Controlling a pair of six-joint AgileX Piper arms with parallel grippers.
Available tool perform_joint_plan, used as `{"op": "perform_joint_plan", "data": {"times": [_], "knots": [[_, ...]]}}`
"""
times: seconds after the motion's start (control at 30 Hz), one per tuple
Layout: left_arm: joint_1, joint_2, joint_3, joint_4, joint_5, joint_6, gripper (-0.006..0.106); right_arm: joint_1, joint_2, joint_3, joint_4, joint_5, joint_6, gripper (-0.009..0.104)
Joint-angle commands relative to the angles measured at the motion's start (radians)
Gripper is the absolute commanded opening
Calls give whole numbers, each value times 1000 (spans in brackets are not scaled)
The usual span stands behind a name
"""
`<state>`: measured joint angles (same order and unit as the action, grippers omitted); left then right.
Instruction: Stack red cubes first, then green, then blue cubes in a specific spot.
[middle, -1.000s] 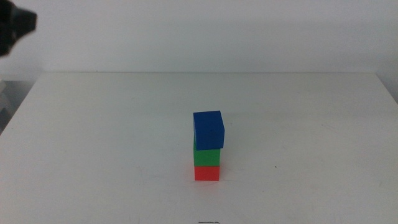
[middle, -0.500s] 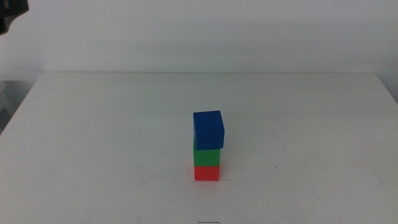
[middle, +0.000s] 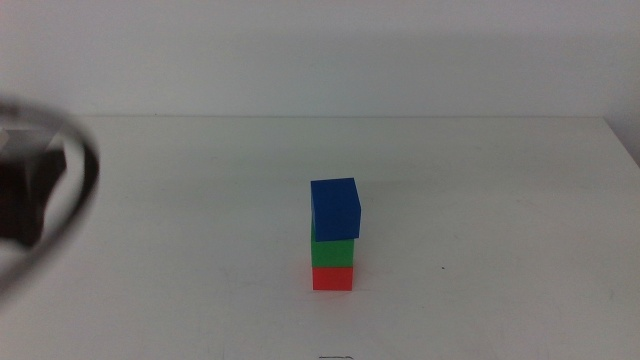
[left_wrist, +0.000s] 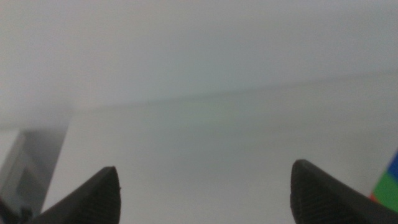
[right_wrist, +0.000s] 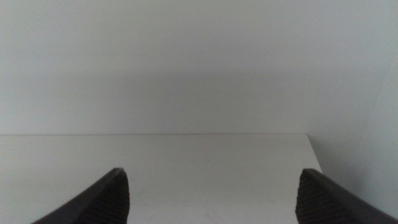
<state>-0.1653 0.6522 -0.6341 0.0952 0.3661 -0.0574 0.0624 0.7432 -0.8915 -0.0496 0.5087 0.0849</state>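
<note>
A three-cube stack stands on the white table (middle: 480, 180) near the middle front. The red cube (middle: 332, 278) is at the bottom, the green cube (middle: 332, 251) sits on it, and the blue cube (middle: 335, 208) tops the stack, slightly turned and overhanging. My left arm shows as a dark blur (middle: 40, 200) at the left edge of the middle view, far from the stack. In the left wrist view my left gripper (left_wrist: 205, 193) is open and empty, with the stack's edge (left_wrist: 388, 186) at the side. My right gripper (right_wrist: 211, 196) is open, holding nothing.
The table's far edge (middle: 330, 117) meets a plain white wall. A dark gap (left_wrist: 28, 168) beside the table's side edge shows in the left wrist view. The right wrist view shows the table's far corner (right_wrist: 308, 137).
The left arm has swung down from the upper left corner to the left edge at mid height, blurred by motion. The stack has not moved.
</note>
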Motion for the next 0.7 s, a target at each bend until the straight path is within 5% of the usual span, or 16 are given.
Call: {"op": "perform_joint_plan", "data": {"times": [0.0,0.47,0.67], "knots": [[0,-83,72,2,-93,-12,94,-6,-83,80,-20,-143,-14,71],[60,-583,506,-9,-92,-12,94,-8,-656,768,-34,-206,-14,71],[102,-671,587,-119,-96,-12,94,-8,-760,864,-35,-209,-14,71]]}}
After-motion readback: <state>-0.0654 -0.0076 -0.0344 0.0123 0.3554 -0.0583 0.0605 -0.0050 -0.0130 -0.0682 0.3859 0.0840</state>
